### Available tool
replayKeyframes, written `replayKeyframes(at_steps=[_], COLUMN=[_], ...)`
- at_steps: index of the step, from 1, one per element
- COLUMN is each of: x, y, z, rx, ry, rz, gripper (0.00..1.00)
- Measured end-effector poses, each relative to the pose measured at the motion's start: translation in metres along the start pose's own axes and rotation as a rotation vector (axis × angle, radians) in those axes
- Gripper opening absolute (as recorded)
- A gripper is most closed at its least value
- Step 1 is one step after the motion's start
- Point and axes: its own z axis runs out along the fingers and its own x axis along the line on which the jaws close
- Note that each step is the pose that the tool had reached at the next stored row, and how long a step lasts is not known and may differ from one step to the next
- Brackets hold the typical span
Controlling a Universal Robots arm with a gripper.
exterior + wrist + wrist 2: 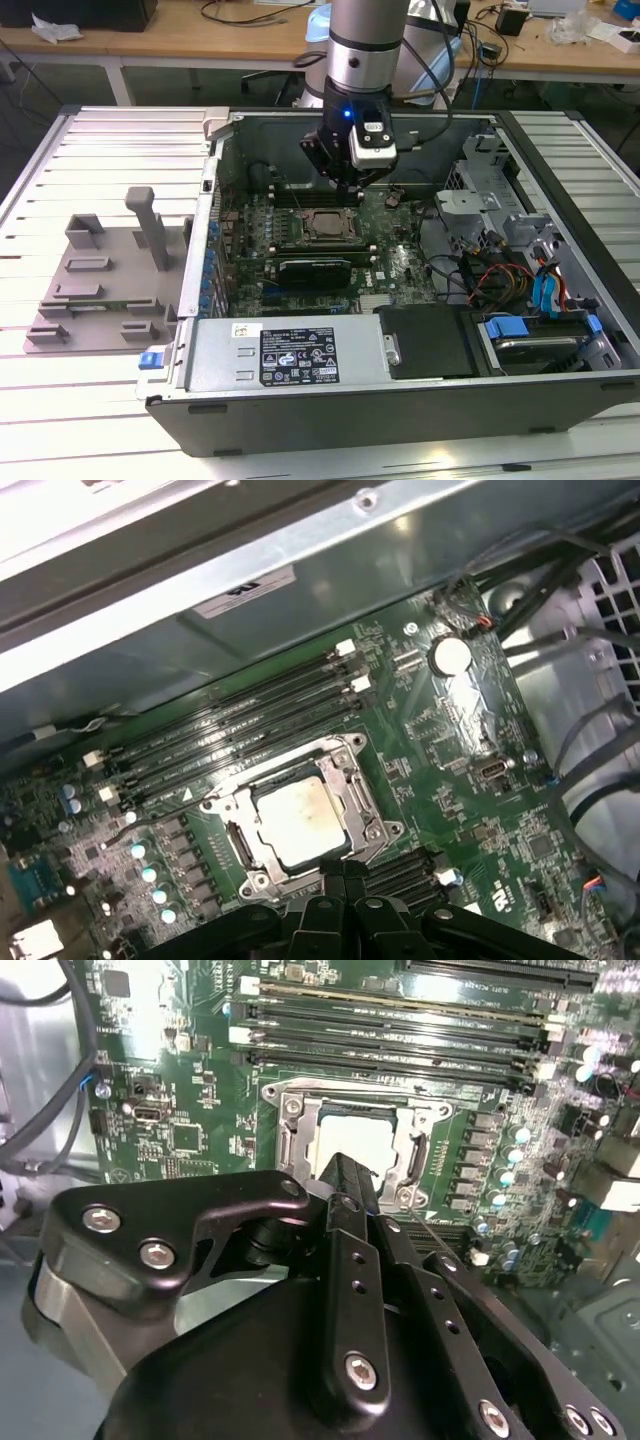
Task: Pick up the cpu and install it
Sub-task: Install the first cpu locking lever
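Note:
The cpu (pixel 322 226) lies flat inside the metal socket frame (pixel 318 240) on the green motherboard of an open computer case. In both wrist views its silvery top shows, cpu (pixel 352 1140) and cpu (pixel 296 820), framed by the socket frame (pixel 350 770). My gripper (pixel 346 186) hangs just above the socket's far side. Its black fingers (pixel 345 1175) are pressed together with nothing between them. The gripper (pixel 345 868) tips sit over the socket's edge, apart from the chip.
Memory slots (pixel 240 730) run beside the socket. A grey plastic tray (pixel 100 280) with raised blocks lies on the table at the exterior view's left. Cables (pixel 480 270) and drive bays (pixel 540 320) crowd the case's right side. The case wall (pixel 300 350) fronts the board.

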Motion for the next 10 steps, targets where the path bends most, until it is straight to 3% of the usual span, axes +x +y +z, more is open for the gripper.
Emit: replayKeyframes(at_steps=[10], x=[0.0], y=[0.0], z=[0.0], rx=[-0.0006], ry=[-0.0044], rz=[-0.108], gripper=[0.11])
